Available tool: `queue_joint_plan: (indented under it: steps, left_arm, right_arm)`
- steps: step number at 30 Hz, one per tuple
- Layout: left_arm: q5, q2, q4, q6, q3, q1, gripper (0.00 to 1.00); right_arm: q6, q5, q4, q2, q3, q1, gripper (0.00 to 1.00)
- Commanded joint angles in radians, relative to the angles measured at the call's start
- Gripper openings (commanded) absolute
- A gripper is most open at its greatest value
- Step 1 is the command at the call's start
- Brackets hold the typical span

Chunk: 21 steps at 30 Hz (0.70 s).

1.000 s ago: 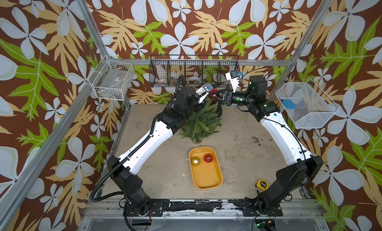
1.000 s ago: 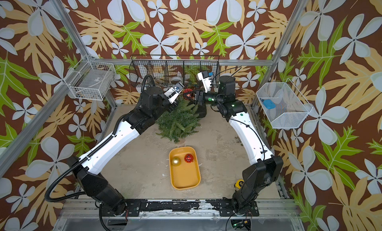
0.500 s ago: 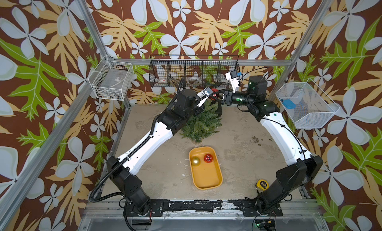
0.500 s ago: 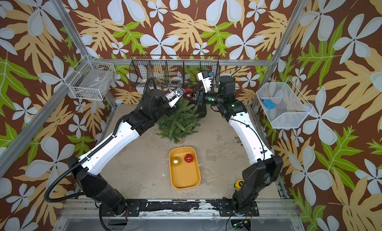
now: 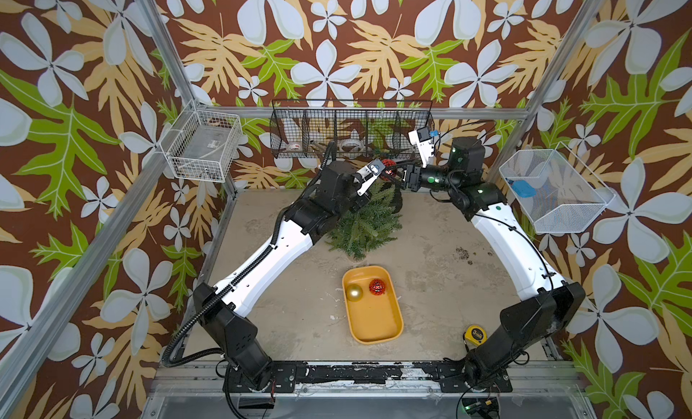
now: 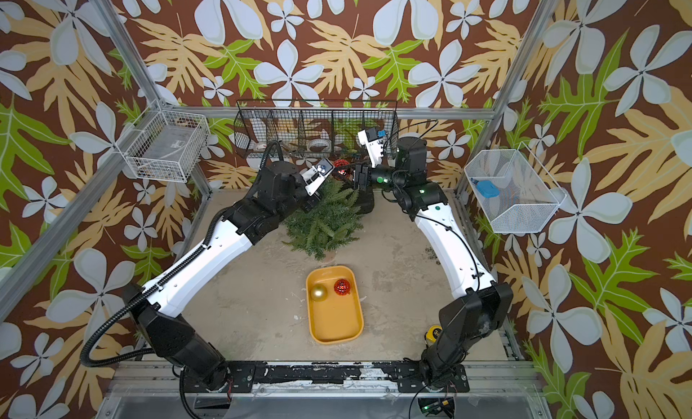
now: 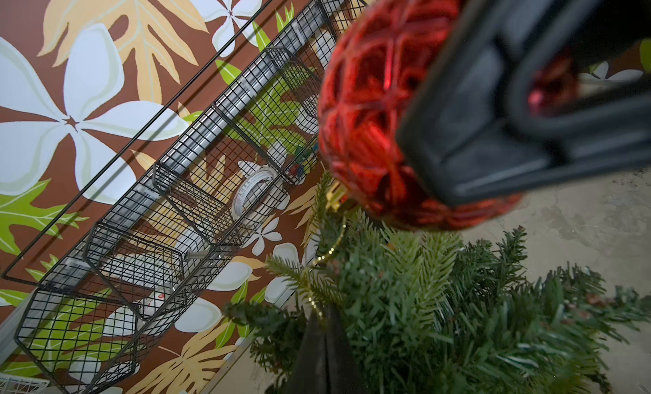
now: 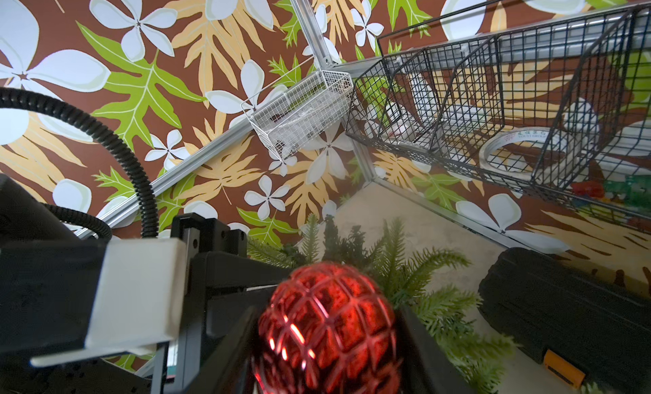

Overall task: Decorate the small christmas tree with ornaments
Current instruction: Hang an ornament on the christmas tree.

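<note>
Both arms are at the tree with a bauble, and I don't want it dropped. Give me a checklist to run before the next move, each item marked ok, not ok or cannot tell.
1. Grip: right gripper shut on the red ornament: ok.
2. Thread: left gripper shut on the gold loop: ok.
3. Loop hooked over a branch: cannot tell.
4. Stand: small christmas tree upright: ok; the black thing that shows beside the foliage is a separate object.
5. Stock: gold ornament and second red ornament lie in the yellow tray: ok.
</note>
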Motion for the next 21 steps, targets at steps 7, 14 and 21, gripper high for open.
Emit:
queue_joint_plan:
  steps: [7, 14, 21]
  left_arm:
    - [0.055, 0.030, -0.101, -0.043, 0.046, 0.019, 0.00]
    - [0.088, 0.024, -0.110, -0.055, 0.047, 0.029, 0.00]
    - [0.094, 0.021, -0.116, -0.060, 0.038, 0.031, 0.00]
  right_arm:
    - [-0.193, 0.024, 0.079, 0.010, -0.035, 0.003, 0.49]
    - [-0.323, 0.055, 0.179, -0.022, -0.120, 0.043, 0.49]
    - [-0.371, 0.069, 0.242, -0.045, -0.158, 0.049, 0.49]
